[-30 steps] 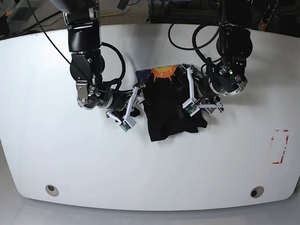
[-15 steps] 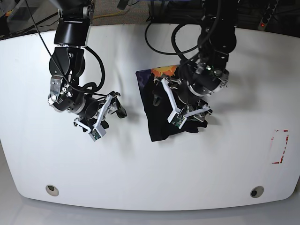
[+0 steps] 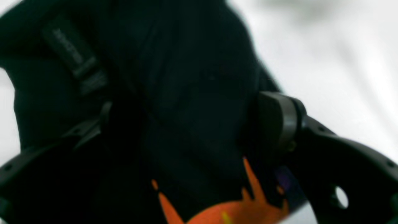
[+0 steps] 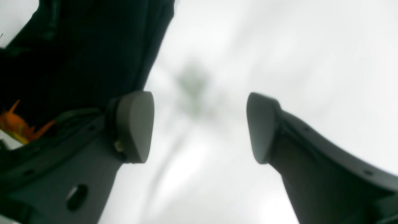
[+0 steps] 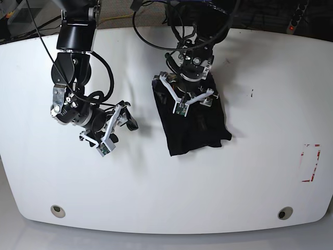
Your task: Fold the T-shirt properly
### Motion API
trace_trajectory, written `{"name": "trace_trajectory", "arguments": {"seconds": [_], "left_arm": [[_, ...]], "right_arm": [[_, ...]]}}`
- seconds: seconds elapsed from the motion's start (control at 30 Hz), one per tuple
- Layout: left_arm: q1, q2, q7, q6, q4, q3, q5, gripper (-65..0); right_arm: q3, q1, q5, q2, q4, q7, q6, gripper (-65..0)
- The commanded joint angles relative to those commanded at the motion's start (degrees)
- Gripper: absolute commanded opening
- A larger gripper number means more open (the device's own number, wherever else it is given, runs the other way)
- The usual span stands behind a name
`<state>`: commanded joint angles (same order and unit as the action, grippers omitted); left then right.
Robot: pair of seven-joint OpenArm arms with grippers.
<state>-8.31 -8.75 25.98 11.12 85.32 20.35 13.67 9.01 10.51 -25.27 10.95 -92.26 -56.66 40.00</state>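
Note:
The black T-shirt [image 5: 200, 130] lies folded into a compact bundle at the middle of the white table [image 5: 250, 182]. My left gripper [image 5: 188, 100] is pressed down on the bundle's far part. In the left wrist view black cloth [image 3: 186, 93] fills the wide gap between the spread fingers [image 3: 276, 121], with the orange graphic [image 3: 236, 211] below. My right gripper [image 5: 124, 131] is open and empty, left of the shirt and apart from it. In the right wrist view its gripper [image 4: 199, 127] hangs over bare table, with the shirt's edge [image 4: 77, 56] at the upper left.
A red-marked rectangle [image 5: 311, 162] sits near the table's right edge. Two round holes [image 5: 58, 211] [image 5: 284, 213] lie near the front edge. Cables and dark equipment run along the back of the table.
My right gripper left the shirt's left edge, moved away to the left and stayed there. My left arm swung from the shirt's right side to above its far part.

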Motion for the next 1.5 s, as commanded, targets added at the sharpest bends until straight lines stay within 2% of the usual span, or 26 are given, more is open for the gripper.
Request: {"name": "trace_trajectory", "arguments": {"seconds": [0.17,0.27,0.3,0.4,0.47,0.63,0.73,0.9,0.97,1.07,1.23,1.37,1.43,1.5], "left_arm": [[-0.8,0.8,-1.1,-0.1,-3.8,-4.4,-0.2,-12.6],[-3.0,4.0,-1.1,-1.0,-2.2,-6.8,-0.4,-12.6],[-3.4,5.5,-1.1,-2.5,-1.6,-7.3,-0.4,-12.6],[-4.4,10.2,-1.0,-9.4,-0.2,-9.8,-0.4,-12.6],[-5.5,12.8,-1.0,-13.1,0.3,-13.7,-0.4,-12.6],[-6.0,21.5,-1.0,-27.0,-0.5,-26.2,-0.2,-12.6],[-6.0,26.2,-1.0,-33.8,-3.1,-34.2,-0.3,-12.6],[-5.8,34.2,-1.3,-41.4,-11.5,-43.2,-0.4,-12.8],[-5.7,37.7,-1.4,-43.5,-14.9,-45.7,-0.9,-12.8],[-5.7,42.3,-2.5,-44.0,-19.2,-47.7,-4.7,-12.9],[-8.1,50.0,-3.7,-44.1,-24.1,-48.4,-15.6,-12.9],[-11.0,53.0,-3.3,-44.1,-21.4,-48.6,-24.3,-12.9],[-12.1,53.4,-3.3,-44.1,-18.6,-49.5,-26.7,-13.1],[-13.4,53.1,-3.3,-44.1,-14.8,-53.0,-28.7,-13.1]], "right_arm": [[0.0,-0.3,-0.1,0.0,0.0,0.0,0.00,-20.6],[0.0,-0.3,-0.1,0.0,-0.2,0.0,0.00,-20.6],[0.0,-0.3,-0.1,0.0,-0.3,0.0,0.00,-20.6],[0.0,-0.3,-0.1,0.0,-0.4,0.0,0.00,-20.6],[0.0,-0.4,-0.1,0.0,-0.4,-0.1,0.00,-20.6],[0.0,-0.7,-0.1,0.0,-0.5,-0.1,0.00,-20.6],[0.0,-1.6,-0.1,0.0,-2.1,-0.1,0.00,-20.6],[0.0,-2.9,-0.1,-0.4,-4.2,-0.1,0.00,-20.6],[0.0,-3.2,-0.1,-0.4,-5.3,-0.1,0.00,-20.6],[0.0,-3.7,-0.1,-0.4,-6.0,-0.1,0.00,-20.6],[-0.2,-4.0,-0.1,-0.5,-7.4,-0.1,0.00,-20.6],[-0.2,-4.0,-0.1,-0.5,-7.4,-0.2,0.00,-20.6],[-0.2,-4.0,-0.1,-0.5,-7.4,-0.2,0.00,-20.6],[-0.2,-4.0,0.1,-0.5,-8.0,-0.2,0.00,-20.6]]}}
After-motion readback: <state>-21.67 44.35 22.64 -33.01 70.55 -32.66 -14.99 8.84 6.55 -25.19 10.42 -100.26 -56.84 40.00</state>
